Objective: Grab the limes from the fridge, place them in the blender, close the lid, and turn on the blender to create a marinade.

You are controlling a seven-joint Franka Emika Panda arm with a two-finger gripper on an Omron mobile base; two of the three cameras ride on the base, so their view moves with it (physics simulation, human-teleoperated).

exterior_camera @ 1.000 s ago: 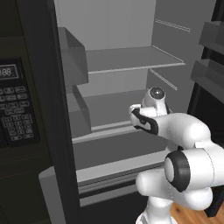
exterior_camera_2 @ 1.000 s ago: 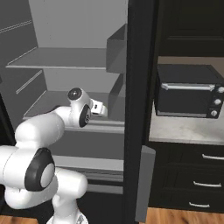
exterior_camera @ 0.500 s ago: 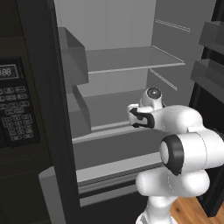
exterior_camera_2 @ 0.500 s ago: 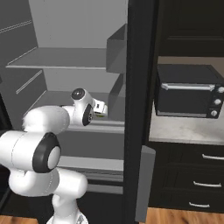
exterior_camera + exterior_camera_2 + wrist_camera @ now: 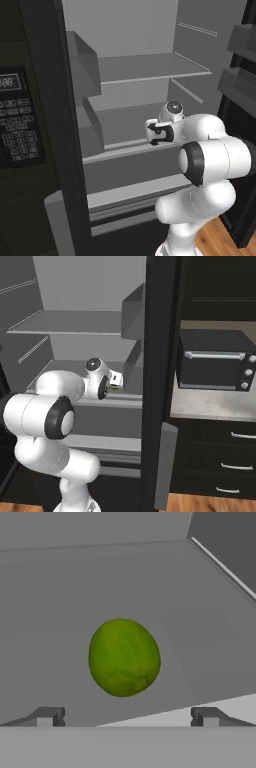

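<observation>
The fridge stands open, with pale grey walls and flat shelves. My gripper reaches in over the lower shelf from the right. One lime, bright yellow-green and oval, lies on that shelf just ahead of my gripper. Its fingertips stand wide apart on either side, a little short of the fruit, and touch nothing. From the right base view a sliver of the lime shows at the tip of the gripper.
A black microwave keypad sits left of the fridge opening. Grey door bins hang at the right. The black fridge frame separates the shelves from a counter with a dark oven and drawers below it.
The hand has slid slightly further left into the fridge along the lower shelf while the elbow rose. The jaws have stayed wide.
</observation>
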